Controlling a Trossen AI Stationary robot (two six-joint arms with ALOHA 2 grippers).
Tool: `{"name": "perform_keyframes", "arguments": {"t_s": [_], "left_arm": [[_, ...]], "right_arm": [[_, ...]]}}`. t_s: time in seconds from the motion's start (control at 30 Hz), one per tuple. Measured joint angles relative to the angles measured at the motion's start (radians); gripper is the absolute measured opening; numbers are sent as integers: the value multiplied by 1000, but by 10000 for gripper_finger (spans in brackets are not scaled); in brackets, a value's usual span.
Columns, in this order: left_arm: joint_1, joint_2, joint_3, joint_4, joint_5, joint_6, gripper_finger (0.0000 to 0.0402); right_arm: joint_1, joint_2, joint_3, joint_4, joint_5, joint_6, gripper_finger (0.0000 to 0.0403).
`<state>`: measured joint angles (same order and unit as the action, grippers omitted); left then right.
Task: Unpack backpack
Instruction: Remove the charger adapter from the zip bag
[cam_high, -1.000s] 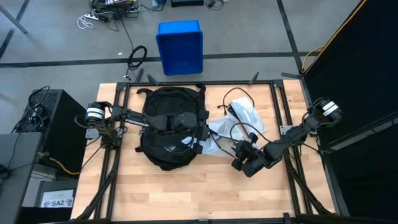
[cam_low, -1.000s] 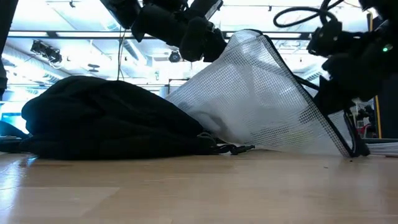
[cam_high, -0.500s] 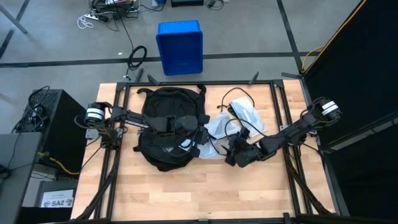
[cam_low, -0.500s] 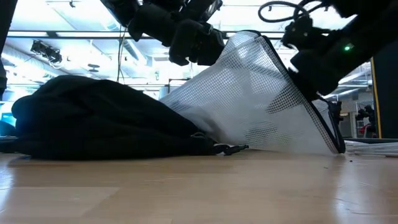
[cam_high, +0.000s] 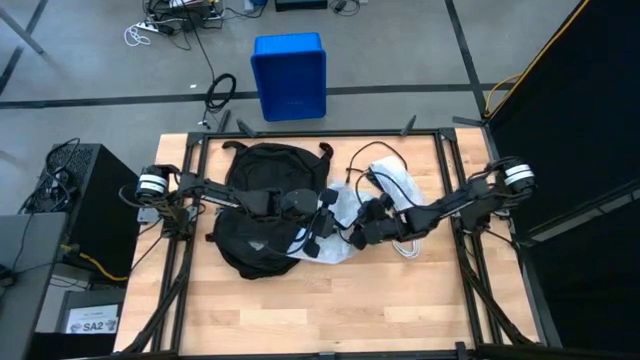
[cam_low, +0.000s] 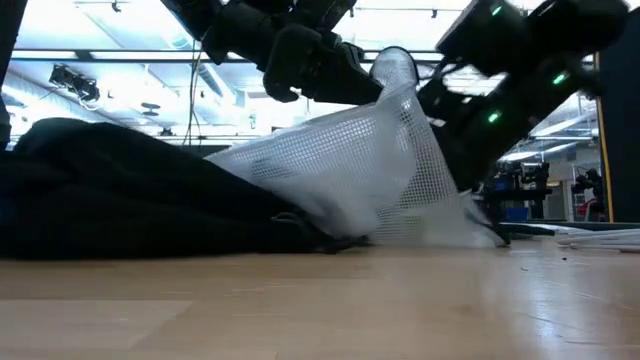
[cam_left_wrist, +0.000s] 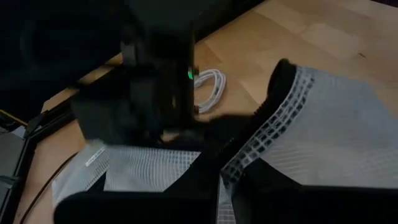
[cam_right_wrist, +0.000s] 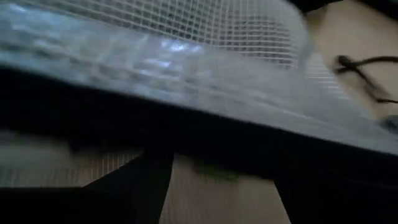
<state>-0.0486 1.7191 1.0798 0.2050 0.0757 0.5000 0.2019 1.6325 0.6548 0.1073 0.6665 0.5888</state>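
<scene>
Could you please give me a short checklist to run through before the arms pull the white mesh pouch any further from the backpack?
1. Left claw at the translucent white mesh pouch: ok; grip cannot tell.
2. Right claw at the pouch's other side: ok; grip cannot tell.
3. Pouch clear of the large black fabric backpack: not ok, it overlaps the pack's edge.
4. White coiled cable clear of the pouch: ok.
5. Backpack on the wooden table: ok.
</scene>
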Motion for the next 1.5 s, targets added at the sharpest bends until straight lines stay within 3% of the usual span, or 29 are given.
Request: {"name": "perform_keyframes", "arguments": {"t_s": [0.23,0.43,0.53,0.77,0.83,1.07,1.23,1.5], "left_arm": [[0,1,-5,-21,5,20,0],[1,3,-5,-30,6,20,0],[1,3,-5,-29,9,20,0],[1,3,-5,-55,13,20,0],[1,3,-5,-64,13,20,0],[1,3,-5,-76,12,20,0],[1,3,-5,-82,1,20,0],[2,3,-5,-93,0,31,0]], "right_arm": [[-48,179,0,366,-87,-118,248],[-99,289,5,442,-81,-110,242],[-104,322,4,507,-76,-148,196],[-78,307,0,539,-86,-275,27],[-67,304,-1,537,-84,-289,9],[-28,299,-1,520,-77,-279,4],[4,225,-2,414,-64,-279,4],[59,28,-2,247,47,-327,58]]}}
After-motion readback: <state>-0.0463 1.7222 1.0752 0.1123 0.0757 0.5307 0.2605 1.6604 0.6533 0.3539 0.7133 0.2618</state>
